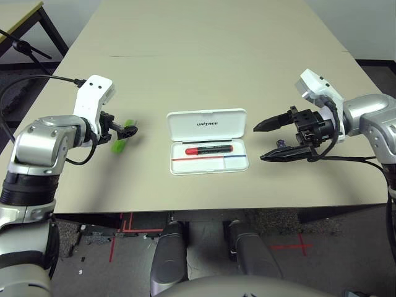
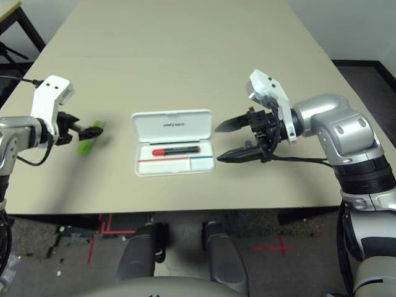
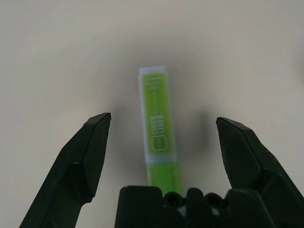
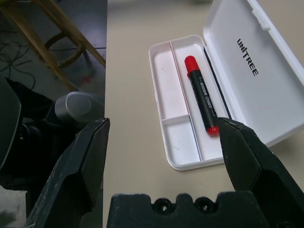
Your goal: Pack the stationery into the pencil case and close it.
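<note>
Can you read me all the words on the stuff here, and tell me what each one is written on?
"UNITREE": inside the open lid of the white pencil case.
"LINER", with a word beside it that is too blurred to be sure of: on the green highlighter.
Small print near that highlighter's end: too blurred to read.
White writing on the marker: too small to read.

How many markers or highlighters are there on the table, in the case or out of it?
2: the red-and-black marker in the open case; the green highlighter on the table by the left gripper.
</note>
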Controlling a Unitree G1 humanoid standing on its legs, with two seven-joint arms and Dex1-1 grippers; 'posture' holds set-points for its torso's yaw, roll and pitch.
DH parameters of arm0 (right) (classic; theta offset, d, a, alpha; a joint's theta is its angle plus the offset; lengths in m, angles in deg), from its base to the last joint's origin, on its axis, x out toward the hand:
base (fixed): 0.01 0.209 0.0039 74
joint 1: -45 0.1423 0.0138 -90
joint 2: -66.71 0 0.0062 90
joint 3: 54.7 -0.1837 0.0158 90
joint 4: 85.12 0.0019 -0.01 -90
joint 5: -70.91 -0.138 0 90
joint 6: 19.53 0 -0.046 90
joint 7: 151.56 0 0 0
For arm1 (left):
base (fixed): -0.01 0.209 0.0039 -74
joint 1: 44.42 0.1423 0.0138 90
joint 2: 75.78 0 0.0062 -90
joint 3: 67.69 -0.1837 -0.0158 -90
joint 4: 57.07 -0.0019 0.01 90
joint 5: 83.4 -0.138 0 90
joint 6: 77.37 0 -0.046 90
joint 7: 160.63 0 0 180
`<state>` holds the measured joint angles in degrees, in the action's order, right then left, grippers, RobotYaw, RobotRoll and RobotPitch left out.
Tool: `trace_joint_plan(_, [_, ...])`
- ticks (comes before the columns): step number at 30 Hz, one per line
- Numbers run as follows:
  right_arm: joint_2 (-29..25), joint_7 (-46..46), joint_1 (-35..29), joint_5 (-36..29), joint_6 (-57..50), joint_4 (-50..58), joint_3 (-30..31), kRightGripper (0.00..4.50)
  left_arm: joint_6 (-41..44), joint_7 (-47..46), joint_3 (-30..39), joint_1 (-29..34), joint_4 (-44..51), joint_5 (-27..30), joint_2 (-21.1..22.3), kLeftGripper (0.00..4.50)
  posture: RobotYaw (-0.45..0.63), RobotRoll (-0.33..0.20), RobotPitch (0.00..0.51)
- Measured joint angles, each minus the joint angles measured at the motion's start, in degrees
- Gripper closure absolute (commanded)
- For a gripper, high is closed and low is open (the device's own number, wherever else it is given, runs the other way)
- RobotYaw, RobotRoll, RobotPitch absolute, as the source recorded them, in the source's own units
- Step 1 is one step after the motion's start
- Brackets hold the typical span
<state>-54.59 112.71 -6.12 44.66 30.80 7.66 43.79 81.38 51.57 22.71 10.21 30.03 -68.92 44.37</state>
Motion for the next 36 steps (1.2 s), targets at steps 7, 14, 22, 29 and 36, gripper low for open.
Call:
trace_joint_plan(7, [0.0,-0.7,0.0,0.0,0.0,0.2,0.0,0.03,-0.2,-2.5,-0.1,-1.1,-7.6,-0.6,-3.4,0.00,-0.01,0.000,0.165])
trace_joint_plan(14, [0.0,-1.2,-0.2,0.0,0.0,0.6,0.1,0.00,-2.8,-2.7,-0.4,-2.1,-11.6,-0.9,-4.6,0.38,-0.02,0.000,0.167])
trace_joint_plan(22, [-0.6,-1.7,-1.0,0.4,0.1,1.3,0.2,0.00,-5.4,-1.6,-1.4,-2.2,-12.4,-1.1,-4.4,3.23,-0.02,0.000,0.170])
trace_joint_plan(29, [-0.5,-2.2,-1.1,1.2,0.8,1.3,0.8,0.00,-12.3,4.4,-5.6,1.1,-8.9,-3.1,3.0,3.43,-0.02,0.000,0.167])
trace_joint_plan(36, [-0.2,-2.3,-1.1,1.7,2.0,1.0,1.5,0.00,-33.9,19.9,-6.4,11.2,-3.3,-4.0,12.4,3.43,0.00,0.000,0.165])
